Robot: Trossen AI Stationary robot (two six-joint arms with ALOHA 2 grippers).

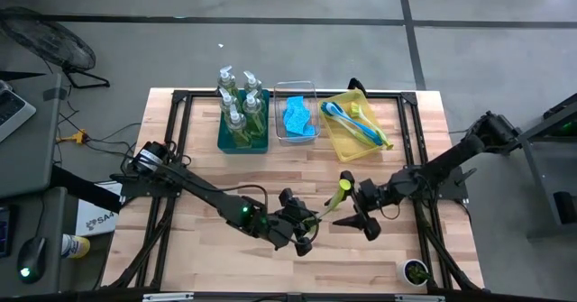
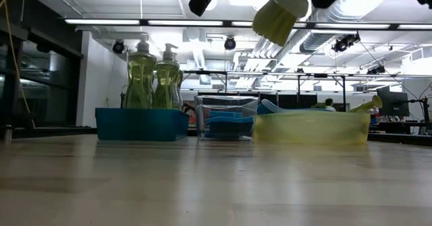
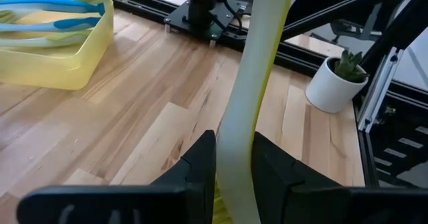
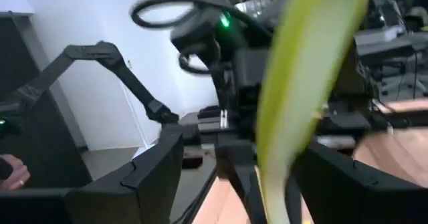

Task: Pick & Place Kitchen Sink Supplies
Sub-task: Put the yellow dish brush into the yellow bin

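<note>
Yellow-green dish brush (image 1: 335, 196) held off the table, handle pinched in shut left gripper (image 1: 306, 223); right gripper (image 1: 353, 214) straddles the handle, fingers apart, not clamped. Risk: left lets go before right closes, brush drops short of yellow bin (image 1: 341, 138) beyond both.

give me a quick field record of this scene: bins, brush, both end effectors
teal bin: holds soap bottles
clear bin: holds blue sponges
yellow bin: holds dish brushes
yellow-green brush: lifted off the table, between the arms
left end effector: shut on the brush handle
right end effector: open, fingers either side of the brush
</note>
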